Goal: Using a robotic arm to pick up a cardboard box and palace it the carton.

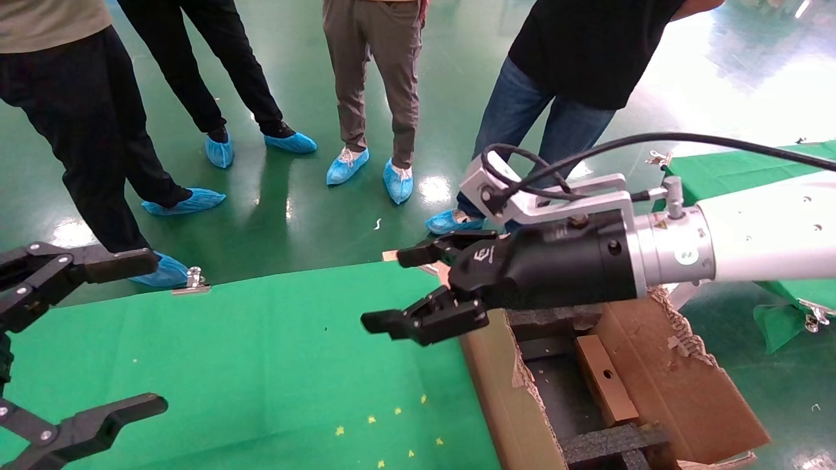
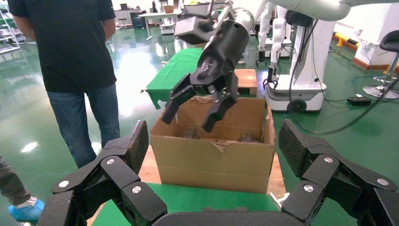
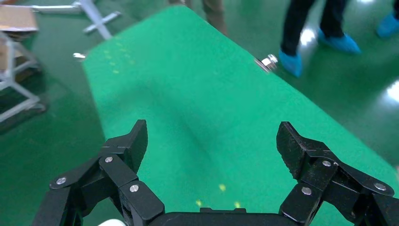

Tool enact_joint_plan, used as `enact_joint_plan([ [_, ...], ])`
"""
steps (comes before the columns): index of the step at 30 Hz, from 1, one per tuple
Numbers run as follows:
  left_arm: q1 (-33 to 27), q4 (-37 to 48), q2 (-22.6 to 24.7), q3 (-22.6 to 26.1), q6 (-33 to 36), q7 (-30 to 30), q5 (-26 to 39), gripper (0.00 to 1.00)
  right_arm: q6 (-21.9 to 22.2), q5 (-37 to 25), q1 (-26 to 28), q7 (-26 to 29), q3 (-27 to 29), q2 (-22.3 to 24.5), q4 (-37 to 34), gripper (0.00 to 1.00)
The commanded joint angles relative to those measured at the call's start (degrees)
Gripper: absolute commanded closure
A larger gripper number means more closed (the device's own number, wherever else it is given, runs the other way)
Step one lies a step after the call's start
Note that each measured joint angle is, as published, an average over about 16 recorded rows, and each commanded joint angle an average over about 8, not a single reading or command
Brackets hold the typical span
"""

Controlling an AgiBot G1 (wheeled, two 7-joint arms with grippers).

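Observation:
The small flat cardboard box [image 1: 606, 378] with a round hole lies inside the carton [image 1: 503, 398], between black foam inserts [image 1: 610, 444]. My right gripper [image 1: 392, 287], on the white arm [image 1: 764, 235], is open and empty. It hovers over the carton's far-left edge and the green table [image 1: 261, 365], apart from the box. In the left wrist view it [image 2: 202, 106] hangs open above the carton [image 2: 214, 155], whose wall hides the box. The right wrist view shows its open jaws [image 3: 211, 136] over bare green cloth [image 3: 197, 94]. My left gripper [image 1: 150, 333] is open and empty at the table's left.
Several people in blue shoe covers [image 1: 346, 164] stand on the green floor beyond the table. A metal clip [image 1: 192, 279] sits on the table's far edge. Small yellow marks [image 1: 392, 418] dot the cloth. Another green-covered table [image 1: 738, 166] stands at the right.

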Motion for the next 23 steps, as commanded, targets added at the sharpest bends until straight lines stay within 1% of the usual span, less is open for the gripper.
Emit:
enact_joint_plan([
  [1, 0.0, 0.0, 0.0, 0.0, 0.0, 0.0, 0.0, 0.00, -1.3, 1.4, -2.1, -2.8, 2.7, -0.3, -0.1, 0.00],
  [17, 0.0, 0.0, 0.0, 0.0, 0.0, 0.0, 0.0, 0.00, -11.8, 12.8, -18.9, -25.6, 24.6, -2.4, -0.8, 0.00],
  [20, 0.0, 0.0, 0.0, 0.0, 0.0, 0.0, 0.0, 0.00, -13.4, 14.6, -21.5, -29.1, 28.0, -2.8, -0.9, 0.00],
  [23, 0.0, 0.0, 0.0, 0.0, 0.0, 0.0, 0.0, 0.00, -14.1, 15.4, -22.8, -30.6, 29.6, -2.9, -1.0, 0.00],
])
